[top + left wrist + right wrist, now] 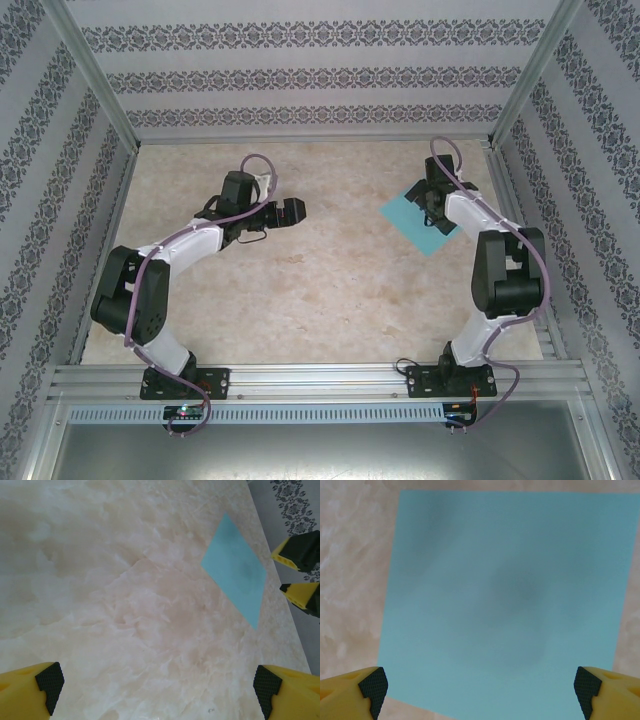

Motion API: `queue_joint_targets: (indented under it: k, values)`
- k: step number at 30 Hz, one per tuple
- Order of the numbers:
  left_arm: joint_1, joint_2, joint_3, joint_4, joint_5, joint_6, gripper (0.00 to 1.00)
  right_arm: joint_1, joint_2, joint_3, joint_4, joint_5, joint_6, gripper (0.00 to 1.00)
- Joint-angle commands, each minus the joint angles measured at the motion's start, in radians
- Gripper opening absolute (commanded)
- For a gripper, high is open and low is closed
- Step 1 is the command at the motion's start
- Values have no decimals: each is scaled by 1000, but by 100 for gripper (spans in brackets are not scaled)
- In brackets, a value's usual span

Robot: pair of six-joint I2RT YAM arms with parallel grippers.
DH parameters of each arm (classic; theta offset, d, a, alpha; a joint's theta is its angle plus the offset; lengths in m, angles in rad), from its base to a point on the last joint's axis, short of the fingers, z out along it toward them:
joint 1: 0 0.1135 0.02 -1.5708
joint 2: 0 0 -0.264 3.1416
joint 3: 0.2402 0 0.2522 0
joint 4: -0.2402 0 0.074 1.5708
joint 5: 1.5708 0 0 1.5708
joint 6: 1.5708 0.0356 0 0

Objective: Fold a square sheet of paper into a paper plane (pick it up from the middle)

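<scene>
Light is bright, soft and even from above, washing the pale counter (330, 300) almost white with little glare. A vague grey shadow smudges the middle of the blue paper (520, 600) in the right wrist view, and both wrist views are slightly soft.

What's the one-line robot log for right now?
square sheet of paper: flat, unfolded | right jaws: open over it | left jaws: open over table
</scene>
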State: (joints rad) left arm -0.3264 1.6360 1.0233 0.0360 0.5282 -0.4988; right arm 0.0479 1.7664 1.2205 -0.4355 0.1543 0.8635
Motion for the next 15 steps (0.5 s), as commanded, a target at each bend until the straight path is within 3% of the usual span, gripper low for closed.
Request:
queue_joint_targets:
  k: [1, 15]
  values:
    - [-12, 15, 36, -31, 17, 1, 100, -3, 47, 61, -78, 31, 53, 98]
    - [-16, 28, 68, -94, -17, 54, 100, 13, 258, 241, -244, -15, 137, 98]
